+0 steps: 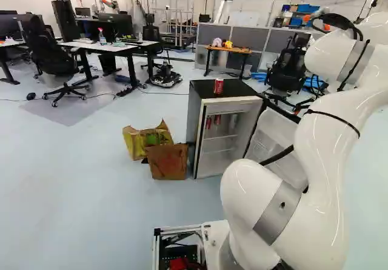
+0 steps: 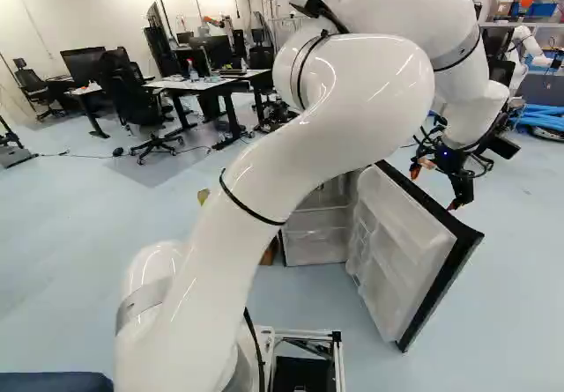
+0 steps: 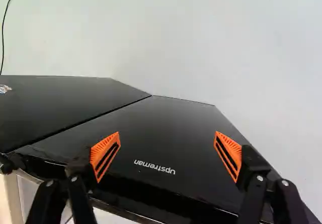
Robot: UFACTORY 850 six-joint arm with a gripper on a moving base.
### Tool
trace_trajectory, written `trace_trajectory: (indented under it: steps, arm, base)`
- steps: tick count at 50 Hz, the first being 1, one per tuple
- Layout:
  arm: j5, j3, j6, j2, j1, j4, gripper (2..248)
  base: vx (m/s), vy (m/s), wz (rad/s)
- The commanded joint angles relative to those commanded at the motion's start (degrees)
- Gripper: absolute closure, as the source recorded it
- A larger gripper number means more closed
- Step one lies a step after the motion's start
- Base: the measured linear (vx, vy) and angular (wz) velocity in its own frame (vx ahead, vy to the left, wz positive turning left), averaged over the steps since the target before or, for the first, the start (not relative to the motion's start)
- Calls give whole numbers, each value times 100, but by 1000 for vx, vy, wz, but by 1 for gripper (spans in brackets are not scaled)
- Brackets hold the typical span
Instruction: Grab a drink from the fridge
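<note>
Red can (image 1: 219, 87) upright atop open, black-topped fridge (image 1: 242, 89).

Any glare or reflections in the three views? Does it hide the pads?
Left base view: bright streaks on the glossy white robot arm; right base view: curved highlights on it too; wrist view: thin glints along the near edge of the glossy black panels, orange ribbed gripper pads not hidden by glare.

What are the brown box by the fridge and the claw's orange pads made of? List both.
Brown box: probably cardboard, dull, by its flat brown panel and uneven edge.
The claw's orange pads: matte rubber or soft plastic, which I can't tell; fine ribs and slots suggest flexibility.
</note>
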Motion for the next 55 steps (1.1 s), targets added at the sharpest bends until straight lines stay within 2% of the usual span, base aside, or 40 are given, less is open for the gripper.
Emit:
trace_trajectory:
  steps: [55]
  arm:
    - [-256,613,0,383,-9,0,3]
  base:
    - [0,0,0]
